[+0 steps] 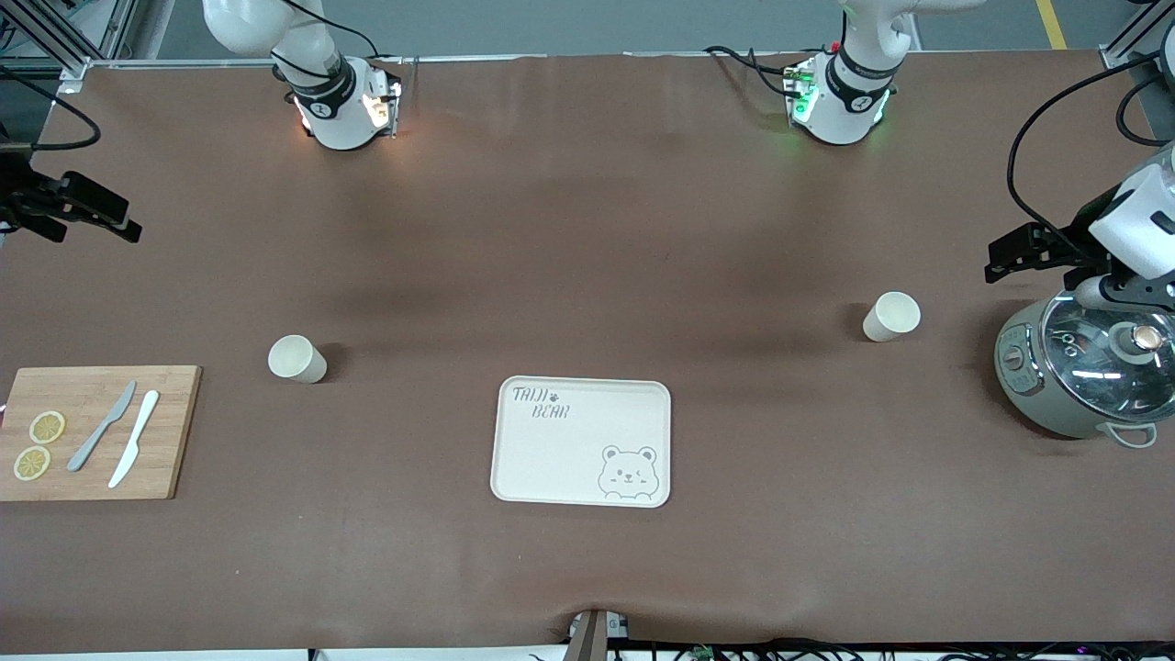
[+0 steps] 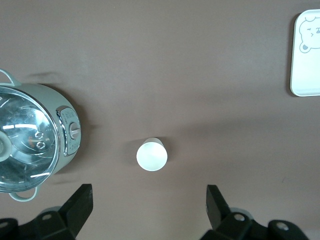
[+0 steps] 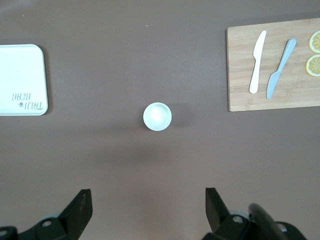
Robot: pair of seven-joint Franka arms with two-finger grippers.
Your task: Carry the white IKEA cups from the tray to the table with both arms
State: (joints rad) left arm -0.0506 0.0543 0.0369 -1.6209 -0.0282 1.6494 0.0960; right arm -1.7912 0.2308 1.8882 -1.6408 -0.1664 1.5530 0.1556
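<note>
Two white cups [image 1: 297,358] [image 1: 891,317] upright, one tray [image 1: 582,442] between.

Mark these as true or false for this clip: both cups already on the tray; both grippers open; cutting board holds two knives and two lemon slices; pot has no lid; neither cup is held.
1. Both white cups are on the bear tray. False: the cup toward the right arm's end and the cup toward the left arm's end stand on the table, apart from the tray.
2. The left gripper and right gripper have open jaws. True.
3. The cutting board carries a grey knife, a white knife and two lemon slices. True.
4. The grey-green pot has no lid. False: a glass lid sits on it.
5. Neither cup is held. True.
</note>
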